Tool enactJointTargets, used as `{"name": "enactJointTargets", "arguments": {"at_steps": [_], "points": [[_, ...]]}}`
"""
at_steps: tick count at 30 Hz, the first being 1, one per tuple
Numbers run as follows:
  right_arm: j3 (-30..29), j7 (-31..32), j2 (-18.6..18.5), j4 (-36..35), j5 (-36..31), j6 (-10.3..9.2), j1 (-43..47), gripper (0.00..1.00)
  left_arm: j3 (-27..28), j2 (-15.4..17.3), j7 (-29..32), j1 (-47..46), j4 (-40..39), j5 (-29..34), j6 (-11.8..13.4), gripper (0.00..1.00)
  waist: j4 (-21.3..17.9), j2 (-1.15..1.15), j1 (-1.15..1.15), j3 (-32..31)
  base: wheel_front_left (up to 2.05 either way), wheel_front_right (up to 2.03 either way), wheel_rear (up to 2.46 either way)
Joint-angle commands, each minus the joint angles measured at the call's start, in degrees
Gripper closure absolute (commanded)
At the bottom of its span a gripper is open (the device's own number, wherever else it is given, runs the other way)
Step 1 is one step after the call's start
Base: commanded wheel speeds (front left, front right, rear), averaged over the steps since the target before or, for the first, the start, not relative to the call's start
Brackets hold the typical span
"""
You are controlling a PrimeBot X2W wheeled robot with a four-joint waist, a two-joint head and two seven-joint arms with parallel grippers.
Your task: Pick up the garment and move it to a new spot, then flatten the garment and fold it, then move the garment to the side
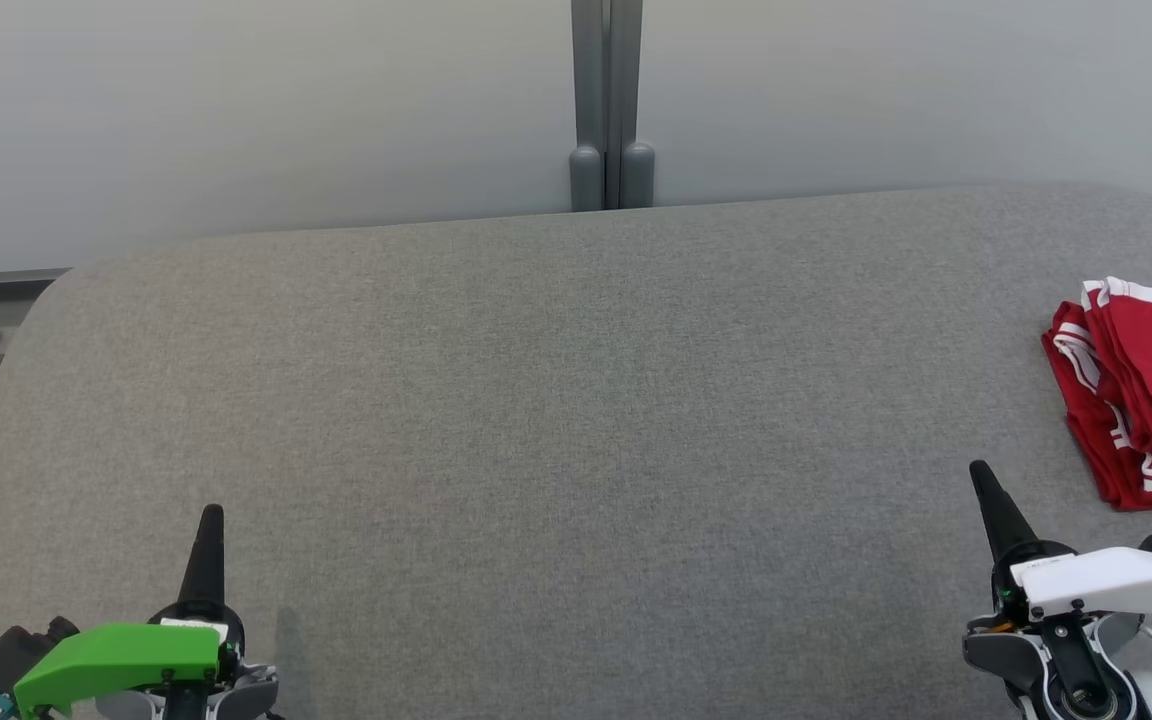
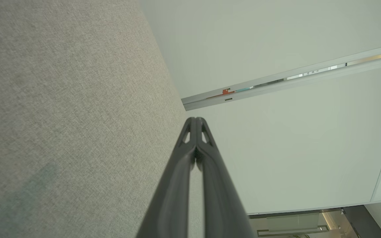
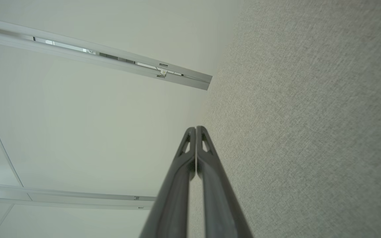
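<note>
1. Both hands are closed tight with nothing in them: left gripper (image 1: 211, 515) at 7 o'clock, right gripper (image 1: 981, 470) at 5, both over the pad (image 1: 536, 400).
2. The garment (image 1: 1146, 390), red with white trim, sits folded at 3 o'clock. The frame cuts it off, so I can't tell how far it runs.
3. My worry is pinching just the top layer, so the pile unrolls mid-lift. A low sideways pull could also drag it off the pad.
4. Head cam gives me the garment's spot. The wrist cams give the close-up: fingertips pressed together, pad and wall beyond.

Grey tabletop (image 1: 536, 400) lies open; red garment (image 1: 1151, 390) blocks its right edge.
</note>
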Motion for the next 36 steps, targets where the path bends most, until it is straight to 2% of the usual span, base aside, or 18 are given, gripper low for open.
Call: {"name": "enactJointTargets", "arguments": {"at_steps": [1,36], "points": [[-0.24,0.38,0.07,-0.57,1.45,0.02,-1.13,1.0,0.27,0.38,0.25,-1.51,-0.55,-1.38,-0.43,1.0,-0.06,0.0,0.0,0.06,0.0,0.0,0.0],[-0.97,2.87,0.85,-0.6,16.98,0.0,-3.04,1.0,1.23,0.44,4.21,-3.29,-1.95,-15.28,-0.48,1.0,-1.38,0.0,0.0,1.48,0.0,0.0,0.0]]}}
